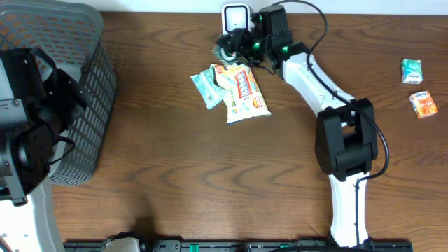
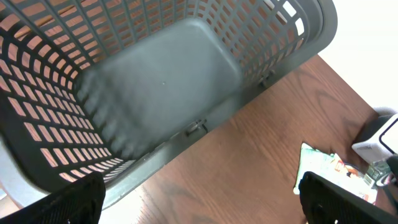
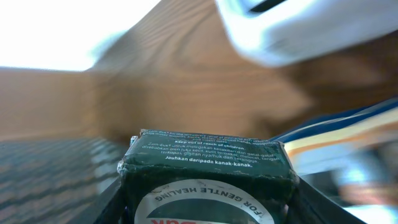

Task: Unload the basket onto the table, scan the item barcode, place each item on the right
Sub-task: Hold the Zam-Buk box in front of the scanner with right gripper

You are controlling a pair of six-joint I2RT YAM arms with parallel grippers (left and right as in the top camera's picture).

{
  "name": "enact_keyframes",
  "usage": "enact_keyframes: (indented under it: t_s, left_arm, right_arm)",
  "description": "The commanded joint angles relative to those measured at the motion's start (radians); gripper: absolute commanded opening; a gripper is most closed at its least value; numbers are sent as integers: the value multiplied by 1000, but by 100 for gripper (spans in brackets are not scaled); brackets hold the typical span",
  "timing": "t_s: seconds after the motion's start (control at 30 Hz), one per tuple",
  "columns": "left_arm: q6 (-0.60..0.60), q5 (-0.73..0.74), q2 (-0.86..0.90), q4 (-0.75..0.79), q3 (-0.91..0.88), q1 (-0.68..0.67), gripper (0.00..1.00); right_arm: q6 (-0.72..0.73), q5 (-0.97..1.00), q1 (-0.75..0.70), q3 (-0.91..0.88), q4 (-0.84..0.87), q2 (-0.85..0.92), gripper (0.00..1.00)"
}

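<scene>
The item is a small dark green box [image 3: 208,180] with white print and a round label. My right gripper [image 3: 208,208] is shut on it, a finger against each side. In the overhead view the right gripper [image 1: 234,43] holds the box [image 1: 226,49] low at the table's far edge, right below the white barcode scanner [image 1: 236,15]. In the right wrist view the scanner [image 3: 311,25] shows blurred just beyond the box. My left gripper [image 2: 208,205] hangs open over the table beside the basket, holding nothing.
A grey slotted basket [image 1: 77,91] stands at the left, with the left arm over it. Snack packets [image 1: 241,94] lie just in front of the scanner. Two small packets [image 1: 411,70] [image 1: 423,105] lie at the far right.
</scene>
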Motion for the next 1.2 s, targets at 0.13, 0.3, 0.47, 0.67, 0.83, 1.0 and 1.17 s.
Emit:
enact_keyframes:
  t_s: [0.13,0.3,0.47,0.67,0.83,1.0,1.17]
  left_arm:
    - [-8,-3,1,-3,7,5,98]
    - [-9,-3,1,-3,7,5,98]
    - [-9,-3,1,-3,7,5,98]
    - [-9,-3,1,-3,7,5,97]
    - [-9,-3,1,-3,7,5,98]
    - [-9,-3,1,-3,7,5,98]
    - [-9,-3,1,-3,7,5,98]
  right_arm:
    - [-350,627,63,41,3,-101,40]
    - [-441,923,135,41,124,-67,35]
    - [-571,927,150,41,318,3,40]
    - [-702,927,145,41,598,107,44]
    - [-728,926,133,41,735,159,50]
    - [-729,925,130,41,812,192,51]
    - [-716,828,120,41,843,227,51]
